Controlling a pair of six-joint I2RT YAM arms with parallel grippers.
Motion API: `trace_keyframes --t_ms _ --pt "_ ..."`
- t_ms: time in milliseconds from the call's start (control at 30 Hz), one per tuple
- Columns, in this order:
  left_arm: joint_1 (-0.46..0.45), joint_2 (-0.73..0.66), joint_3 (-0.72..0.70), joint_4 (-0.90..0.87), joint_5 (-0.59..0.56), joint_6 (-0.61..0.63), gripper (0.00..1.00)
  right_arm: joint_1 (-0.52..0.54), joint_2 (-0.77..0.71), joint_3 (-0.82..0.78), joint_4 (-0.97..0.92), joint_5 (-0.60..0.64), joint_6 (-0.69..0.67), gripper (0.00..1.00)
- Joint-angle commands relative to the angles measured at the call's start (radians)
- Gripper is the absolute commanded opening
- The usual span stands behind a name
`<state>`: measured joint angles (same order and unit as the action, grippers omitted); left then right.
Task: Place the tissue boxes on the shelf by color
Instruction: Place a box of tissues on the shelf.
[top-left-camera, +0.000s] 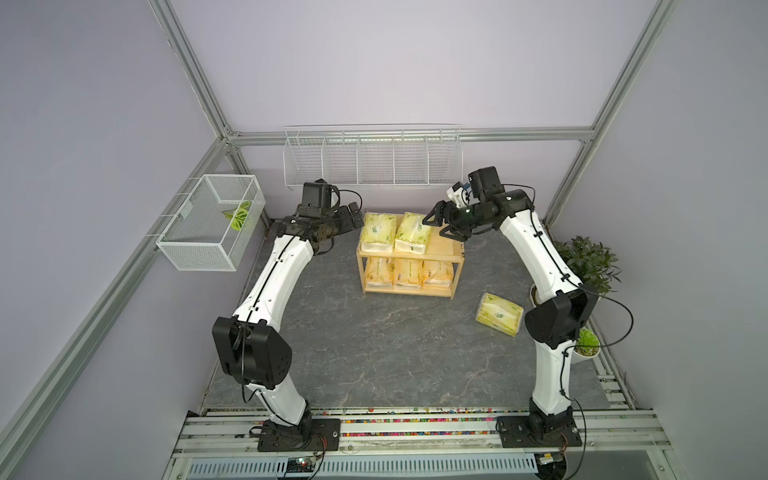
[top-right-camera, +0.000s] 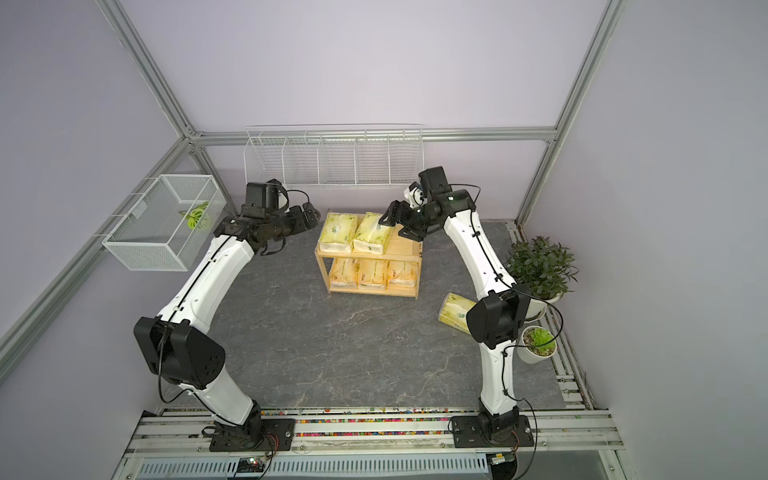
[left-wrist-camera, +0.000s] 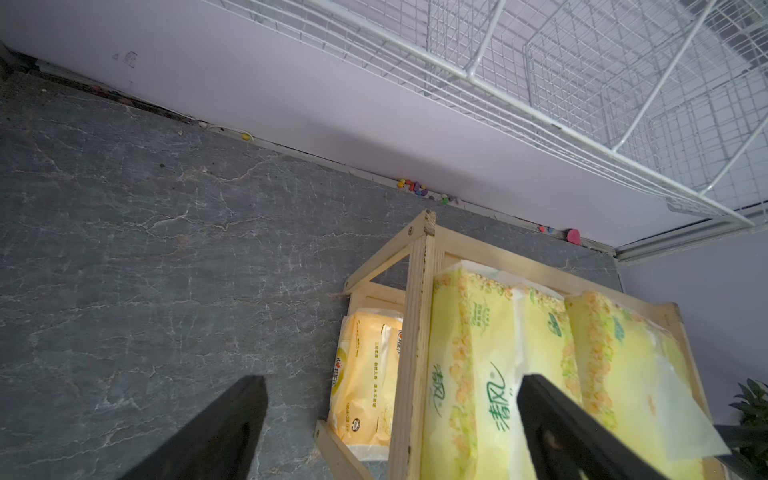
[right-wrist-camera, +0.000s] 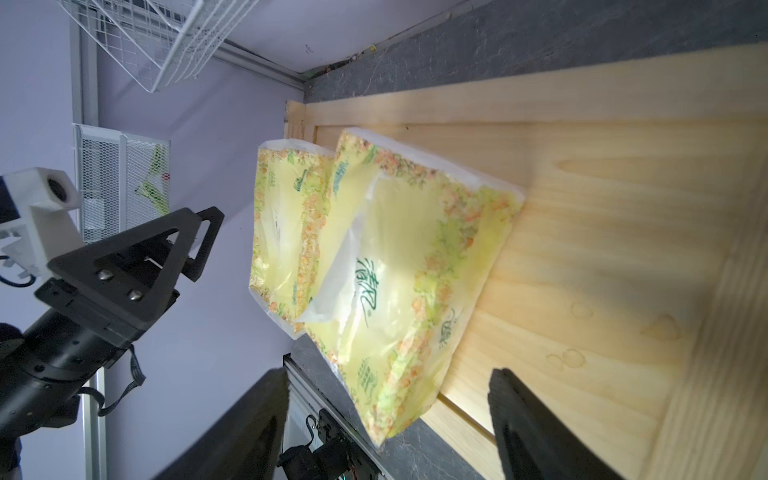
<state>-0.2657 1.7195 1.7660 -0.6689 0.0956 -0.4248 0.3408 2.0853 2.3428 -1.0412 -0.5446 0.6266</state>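
Reaching in from the right side, the right arm bent at its elbow and pointed its wrist down and inward at the top of the wooden shelf. The right gripper hung just over the far end of the second yellow-green pack. Its fingers were spread wide and held nothing, as the right wrist view showed. That pack lay crooked on the top tray and leaned on the first yellow-green pack beside it.

The left arm was bent the same way on the other side. The left gripper sat just beside the shelf's left end, near the top tray, with its fingers spread wide and empty too.

Three orange packs stood in a row on the lower level. The third yellow-green pack lay on the grey table, close to the right arm's elbow and well apart from the shelf.
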Motion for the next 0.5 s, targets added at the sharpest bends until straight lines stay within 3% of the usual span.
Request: trace_keyframes --t_ms 0,233,467 --pt "0.005 0.016 0.046 0.040 0.033 -0.002 1.00 0.024 0.063 0.055 -0.047 0.035 -0.022 0.81" --pt "0.005 0.047 0.047 0.069 0.063 -0.011 1.00 0.050 0.146 0.160 -0.033 0.024 0.008 0.80" --pt "0.006 0.054 0.019 0.099 0.106 -0.010 1.00 0.064 0.180 0.167 0.032 -0.025 0.025 0.79"
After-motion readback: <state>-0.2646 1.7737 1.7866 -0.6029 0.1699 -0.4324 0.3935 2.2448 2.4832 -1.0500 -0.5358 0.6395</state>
